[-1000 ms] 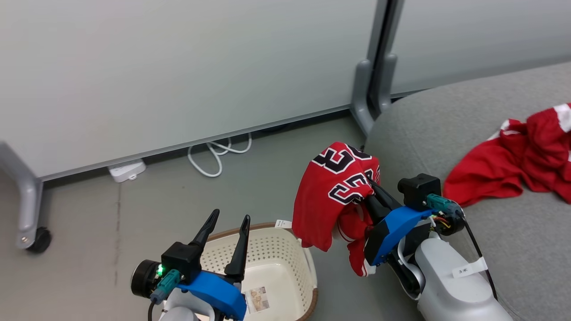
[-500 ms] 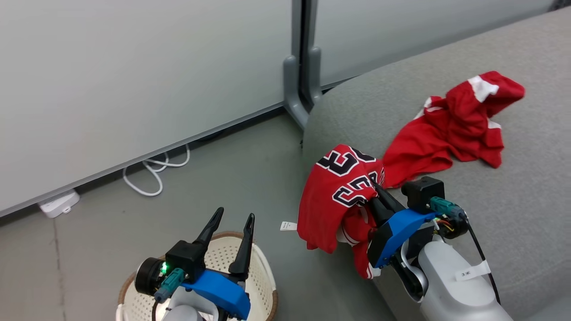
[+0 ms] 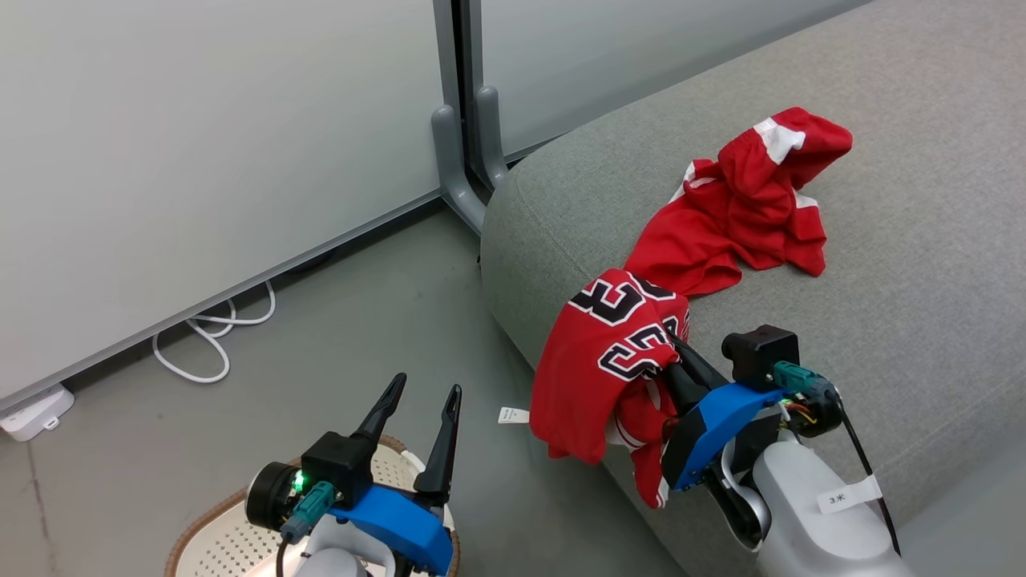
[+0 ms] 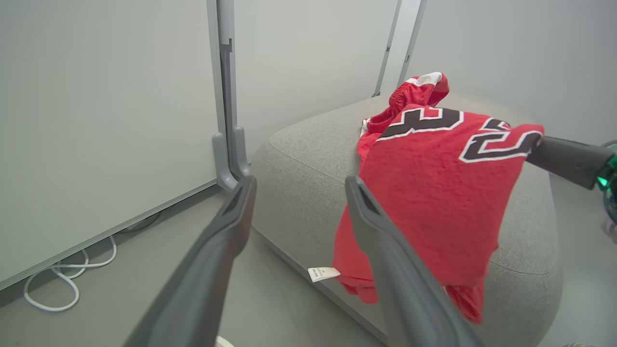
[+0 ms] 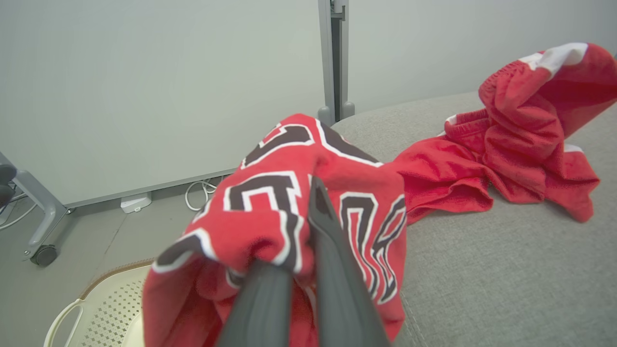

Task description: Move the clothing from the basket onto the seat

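My right gripper (image 3: 672, 344) is shut on the red jersey (image 3: 609, 353), whose black white-edged numbers face up. The jersey (image 5: 270, 217) drapes over the fingers (image 5: 332, 270) and hangs over the rounded front corner of the grey seat (image 3: 882, 280). A second red piece with white trim (image 3: 737, 216) lies crumpled on the seat just beyond it. My left gripper (image 3: 425, 385) stands open and empty above the cream basket (image 3: 200, 525), which sits on the floor at the lower left. The left wrist view shows the open fingers (image 4: 231, 226) and the jersey (image 4: 434, 193) beyond.
Pale partition panels stand behind, with a grey post foot (image 3: 461, 160) close to the seat's corner. A white cable (image 3: 208, 336) and a power strip (image 3: 28, 409) lie on the floor by the panels. A caster wheel (image 5: 43, 255) is off to the left.
The camera has swung towards the seat, so the basket has slid to the picture's lower left. The jersey, held throughout, has gone from over the floor by the basket to over the seat's corner.
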{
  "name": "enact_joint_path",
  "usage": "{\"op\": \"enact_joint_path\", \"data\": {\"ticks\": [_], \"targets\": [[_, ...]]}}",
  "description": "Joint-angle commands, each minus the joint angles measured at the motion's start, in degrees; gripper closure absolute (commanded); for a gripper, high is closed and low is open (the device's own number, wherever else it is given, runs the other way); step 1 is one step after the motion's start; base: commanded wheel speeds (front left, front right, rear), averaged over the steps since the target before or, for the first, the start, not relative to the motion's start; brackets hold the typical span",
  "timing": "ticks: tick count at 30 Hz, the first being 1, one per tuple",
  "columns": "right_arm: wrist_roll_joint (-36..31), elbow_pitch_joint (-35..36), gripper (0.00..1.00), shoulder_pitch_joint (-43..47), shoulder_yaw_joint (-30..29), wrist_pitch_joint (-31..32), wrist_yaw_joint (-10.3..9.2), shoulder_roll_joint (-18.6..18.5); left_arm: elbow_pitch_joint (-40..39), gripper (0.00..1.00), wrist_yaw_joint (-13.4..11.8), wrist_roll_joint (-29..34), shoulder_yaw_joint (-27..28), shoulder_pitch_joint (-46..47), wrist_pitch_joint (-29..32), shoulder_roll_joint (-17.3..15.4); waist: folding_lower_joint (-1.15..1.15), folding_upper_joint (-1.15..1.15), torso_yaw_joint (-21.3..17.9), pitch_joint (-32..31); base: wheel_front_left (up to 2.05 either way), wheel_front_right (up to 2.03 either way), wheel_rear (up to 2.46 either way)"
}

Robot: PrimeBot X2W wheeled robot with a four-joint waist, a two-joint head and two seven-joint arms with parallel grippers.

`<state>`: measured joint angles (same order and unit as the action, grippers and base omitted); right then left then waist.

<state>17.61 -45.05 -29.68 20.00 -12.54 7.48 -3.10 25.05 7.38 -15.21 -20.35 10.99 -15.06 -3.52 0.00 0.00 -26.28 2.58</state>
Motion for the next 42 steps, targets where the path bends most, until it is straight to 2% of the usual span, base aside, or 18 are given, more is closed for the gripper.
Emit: {"op": "enact_joint_path", "data": {"ticks": [1,14,19,21,23,24,31,35,42], "targets": [[0.2,0.5,1.00,0.5,0.0,0.1,0.03,0.0,0.1,0.00,0.1,-0.1,0.1,0.8,-0.2,-0.3,0.00,0.00,-0.3,0.1,0.00,0.00,0.00],[0.2,0.5,1.00,-1.0,-1.6,1.3,0.02,0.0,0.0,0.00,0.1,0.0,-0.2,1.1,-0.2,-0.6,0.00,0.00,-0.5,1.2,0.00,0.00,0.00],[-0.7,-0.4,1.00,-6.6,-5.7,4.5,0.02,-2.7,-0.8,0.00,0.2,0.7,-0.4,1.6,-0.2,-1.0,0.00,0.00,0.1,3.2,0.00,0.00,0.00],[-1.7,0.0,1.00,-12.4,-10.7,6.5,0.02,-6.3,-1.5,0.00,0.1,1.2,-1.4,3.2,-0.2,-2.0,0.00,0.00,1.7,6.4,0.00,0.00,0.00],[-2.1,0.6,1.00,-15.5,-14.0,7.4,0.02,-7.8,-2.3,0.00,0.1,1.5,-1.4,4.3,-0.2,-2.7,0.00,0.00,2.4,8.7,0.00,0.00,0.00],[-2.6,2.2,1.00,-20.8,-20.7,8.9,0.03,-10.8,-4.5,0.00,0.1,2.3,-1.7,6.5,-0.2,-4.1,0.00,0.00,4.0,14.0,0.00,0.00,0.00],[-5.5,6.3,1.00,-27.9,-33.0,10.9,0.02,-17.9,-8.3,0.00,0.1,4.0,-3.6,12.1,-0.2,-6.9,0.00,0.00,7.5,24.8,0.00,0.00,0.00],[-7.3,7.9,1.00,-29.2,-40.5,10.2,0.03,-19.6,-10.0,0.00,0.1,4.9,-5.4,15.6,-0.2,-8.3,0.00,0.00,9.1,30.5,0.00,0.00,0.00],[-8.9,5.8,1.00,-25.0,-48.0,7.8,0.02,-17.8,-12.1,0.00,0.1,4.9,-8.3,19.6,-0.2,-10.3,0.00,0.00,10.8,36.6,0.00,0.00,0.00]]}}
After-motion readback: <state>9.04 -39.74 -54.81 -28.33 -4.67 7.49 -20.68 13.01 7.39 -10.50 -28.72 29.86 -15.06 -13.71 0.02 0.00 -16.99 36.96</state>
